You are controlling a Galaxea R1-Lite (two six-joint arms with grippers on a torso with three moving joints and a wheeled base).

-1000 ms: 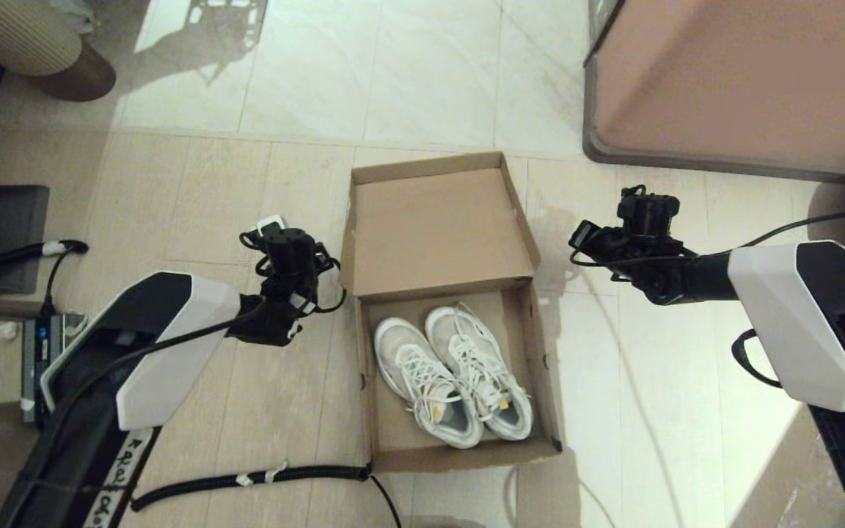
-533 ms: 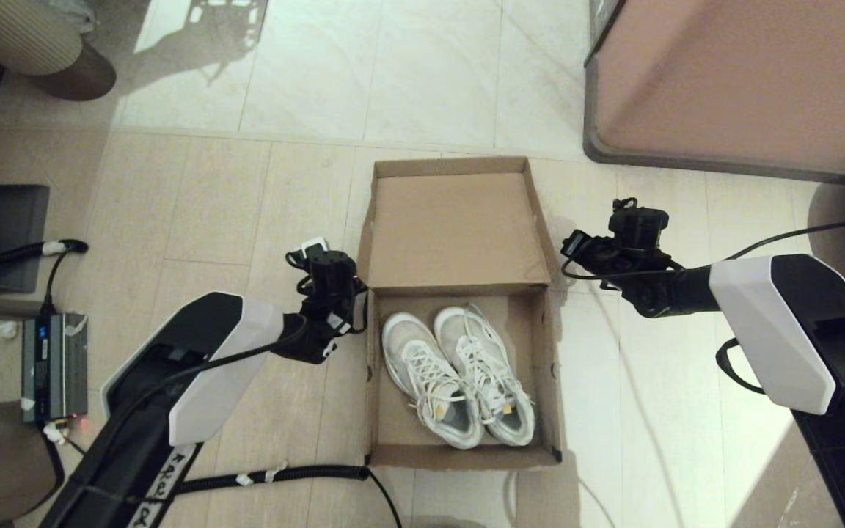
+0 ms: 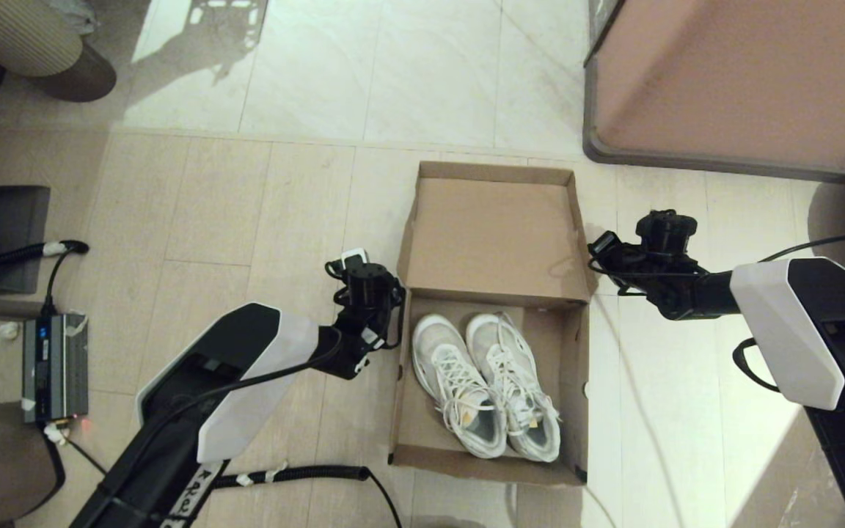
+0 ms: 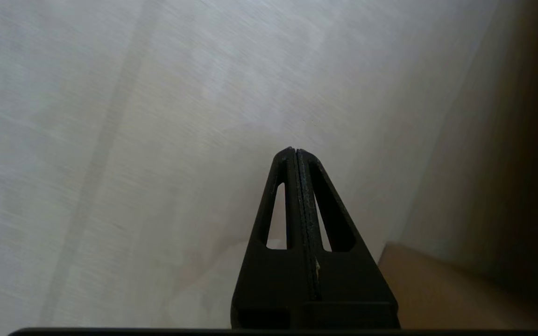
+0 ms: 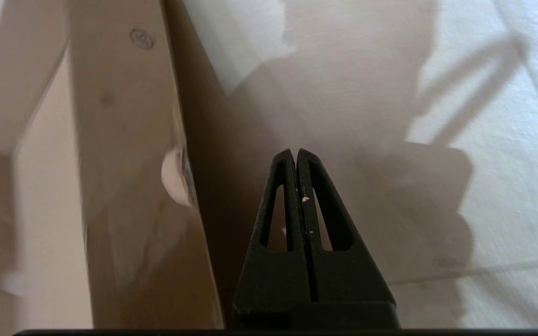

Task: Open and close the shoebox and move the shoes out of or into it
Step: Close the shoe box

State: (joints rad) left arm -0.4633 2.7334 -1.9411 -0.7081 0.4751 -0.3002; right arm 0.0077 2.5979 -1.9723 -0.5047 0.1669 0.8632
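Note:
The brown cardboard shoebox (image 3: 402, 396) lies open on the floor, its flap lid (image 3: 496, 227) raised and leaning away from me. The two white lace-up sneakers (image 3: 485, 385) lie side by side inside, toes toward the lid. My left gripper (image 3: 368, 290) hangs at the box's left wall near the hinge, shut and empty. In the left wrist view its tips (image 4: 295, 150) point at bare floor, with a box corner (image 4: 437, 289) beside them. My right gripper (image 3: 646, 257) is just right of the lid, shut and empty (image 5: 295, 151), next to the lid's side flap (image 5: 129, 163).
A large pinkish-brown cabinet (image 3: 745, 81) stands at the back right. A grey power unit (image 3: 56, 367) with cables sits on the floor at the left. A black coiled cable (image 3: 283, 475) runs along the floor by the box's near left corner. A ribbed round object (image 3: 26, 37) fills the far left corner.
The shoebox with the sneakers has slid to the right across the floor. My left gripper has moved right with it at its left wall. My right gripper has shifted slightly right and nearer.

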